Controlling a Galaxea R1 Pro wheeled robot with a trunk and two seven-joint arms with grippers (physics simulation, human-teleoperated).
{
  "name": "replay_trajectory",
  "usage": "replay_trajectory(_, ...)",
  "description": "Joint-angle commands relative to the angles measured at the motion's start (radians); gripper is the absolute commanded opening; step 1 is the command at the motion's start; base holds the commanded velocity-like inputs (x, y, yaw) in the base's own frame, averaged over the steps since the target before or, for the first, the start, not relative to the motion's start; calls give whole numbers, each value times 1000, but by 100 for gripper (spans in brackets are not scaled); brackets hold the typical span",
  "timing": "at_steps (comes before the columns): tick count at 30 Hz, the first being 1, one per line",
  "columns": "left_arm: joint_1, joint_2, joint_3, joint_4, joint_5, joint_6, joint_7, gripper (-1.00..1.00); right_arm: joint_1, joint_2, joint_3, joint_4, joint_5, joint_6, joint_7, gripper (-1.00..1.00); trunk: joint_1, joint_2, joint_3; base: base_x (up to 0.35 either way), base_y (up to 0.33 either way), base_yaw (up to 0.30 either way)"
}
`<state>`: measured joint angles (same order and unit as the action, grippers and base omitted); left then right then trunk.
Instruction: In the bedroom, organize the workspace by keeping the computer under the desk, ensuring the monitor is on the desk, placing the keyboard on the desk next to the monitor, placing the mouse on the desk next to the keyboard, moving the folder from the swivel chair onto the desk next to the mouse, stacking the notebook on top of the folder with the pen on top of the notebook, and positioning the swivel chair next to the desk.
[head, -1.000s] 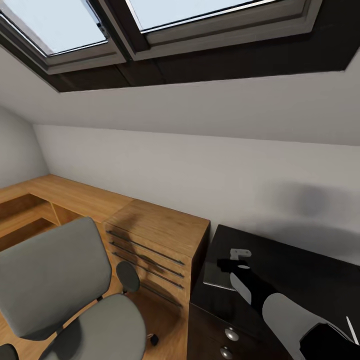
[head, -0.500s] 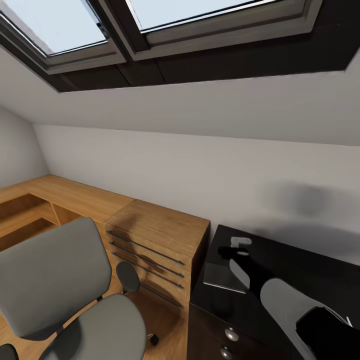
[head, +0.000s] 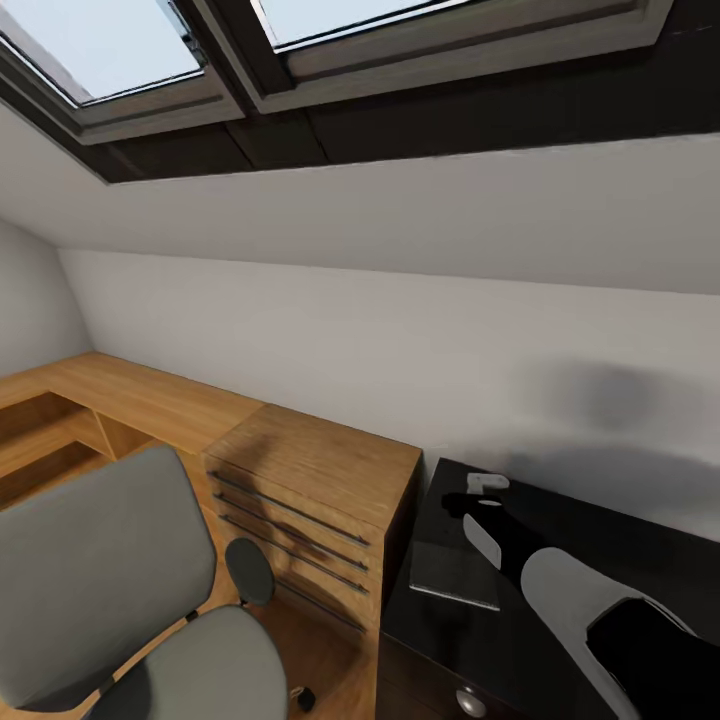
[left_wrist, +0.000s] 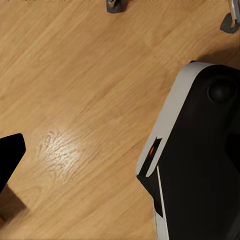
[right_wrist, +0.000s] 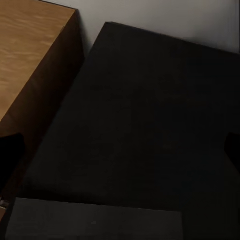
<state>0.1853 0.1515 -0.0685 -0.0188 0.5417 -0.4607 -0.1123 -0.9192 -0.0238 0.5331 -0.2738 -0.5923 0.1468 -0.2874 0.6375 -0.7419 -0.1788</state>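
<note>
Notebook (head: 455, 577) on desk (head: 620, 540); swivel chair (head: 110, 590) left of cabinet (head: 320, 490).

One swivel chair (head: 120, 590), one desk (head: 560, 540), one notebook (head: 455, 577) (grey), two skylights (head: 90, 45), one wood cabinet (head: 320, 490).

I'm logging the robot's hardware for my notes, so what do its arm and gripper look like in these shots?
In the head view, the right arm has a smooth light grey shell between glossy black segments, ending in a black wrist and a black right gripper. No cables are visible. In the left wrist view, a black and white rounded body part carries a small orange-red mark.
</note>
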Motion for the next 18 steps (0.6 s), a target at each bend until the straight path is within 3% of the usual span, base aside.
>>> replay_trajectory(1,0,1,-7,-1,11,-1,-4,100,-1,-1,8,8,-6,7,-6,100,0,-1,-1,24,0,0)
replay_trajectory(18,0,0,-7,-1,12,-2,-4,100,-1,0,8,34,-9,7,-3,100,4,-8,-4,5,0,0)
